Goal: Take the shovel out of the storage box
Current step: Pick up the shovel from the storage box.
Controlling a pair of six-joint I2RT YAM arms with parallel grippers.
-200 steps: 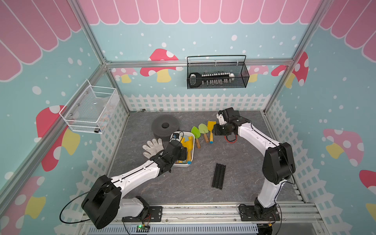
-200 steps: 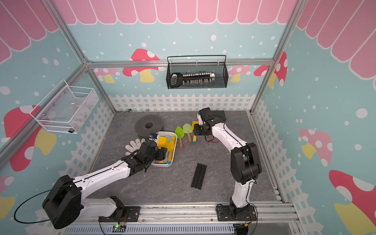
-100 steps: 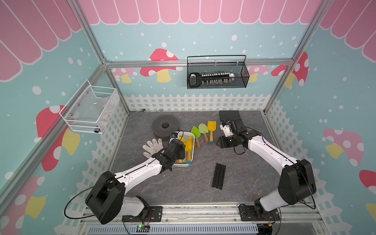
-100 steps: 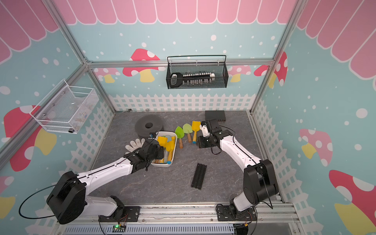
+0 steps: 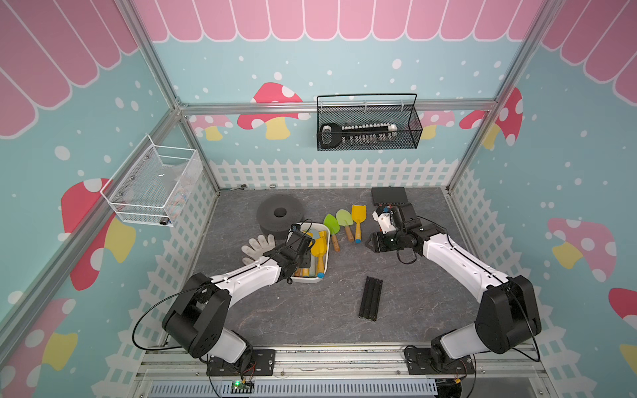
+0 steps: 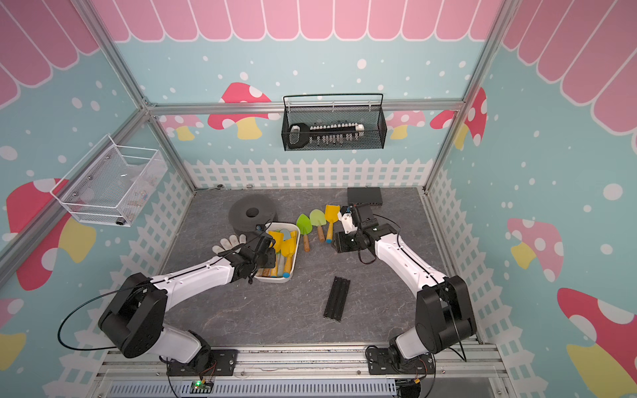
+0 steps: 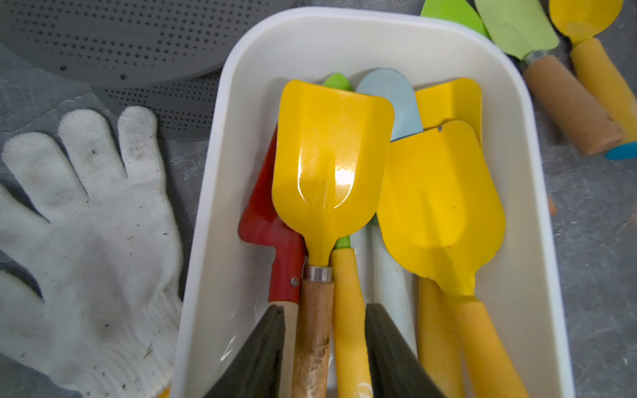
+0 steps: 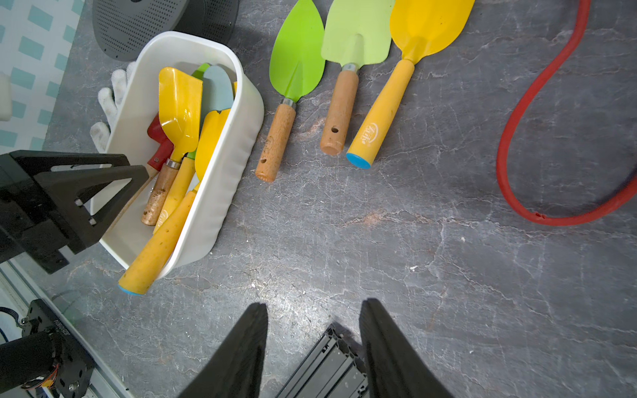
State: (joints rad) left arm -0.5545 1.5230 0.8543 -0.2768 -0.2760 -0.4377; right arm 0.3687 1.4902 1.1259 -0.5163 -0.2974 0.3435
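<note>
Counter: dark grey stone-look slab [image 5: 310, 320], a bit scuffed.
Room: teal walls with mushrooms, pink scallops up top and a white picket fence along the bottom. There's a black mesh basket [image 5: 367, 138] on the back wall and a white wire basket [image 5: 151, 186] on the left one.
Storage box: white tub [image 7: 344, 41], sits left of middle on the counter, right beside a white glove [image 7: 86, 224] and a grey perforated ring [image 5: 279, 215]. It's stuffed with yellow, red, green and pale blue shovels.
Shovel: yellow scoop with a wooden handle [image 7: 331, 155], lying on top of the pile.
Left tool: [image 7: 324, 310] dipped into the box's near end, fingers either side of that wooden handle plus a yellow handle next to it. It's only partway apart, and honestly I can't tell if it's pinching.
Right tool: [image 8: 315, 305] hangs over bare counter right of the box, jaws apart, nothing in them.
Loose shovels: three [image 5: 344, 224] lie side by side, just right of the box.
Other stuff: black bar [image 5: 370, 298], red cable [image 8: 517, 138].
</note>
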